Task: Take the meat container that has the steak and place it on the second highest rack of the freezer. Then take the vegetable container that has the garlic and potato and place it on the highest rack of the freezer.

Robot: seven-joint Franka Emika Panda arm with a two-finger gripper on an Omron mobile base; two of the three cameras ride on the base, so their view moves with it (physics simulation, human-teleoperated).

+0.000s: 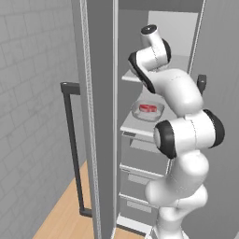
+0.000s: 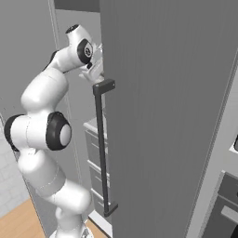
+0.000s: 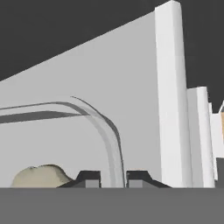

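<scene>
The freezer [image 1: 100, 116] stands open with my arm reaching in at its highest rack [image 1: 132, 77]. In the hand view my gripper [image 3: 114, 177] is shut on the clear rim of the vegetable container [image 3: 105, 127], which passes between the two fingertips. Inside the container a pale cream garlic [image 3: 39, 175] lies at the lower left; the potato is out of view. On the second highest rack [image 1: 133, 126] sits the meat container [image 1: 148, 110] with the red steak [image 1: 148, 108] in it. The hand [image 2: 94, 64] shows beside the door's edge in the right base view.
The left door carries a long dark bar handle [image 1: 72, 140], and the right door [image 2: 162, 116] with its handle [image 2: 102, 148] stands close to the arm. Grey drawers [image 1: 140, 163] fill the freezer below the racks. A tiled wall [image 1: 32, 116] is on the left.
</scene>
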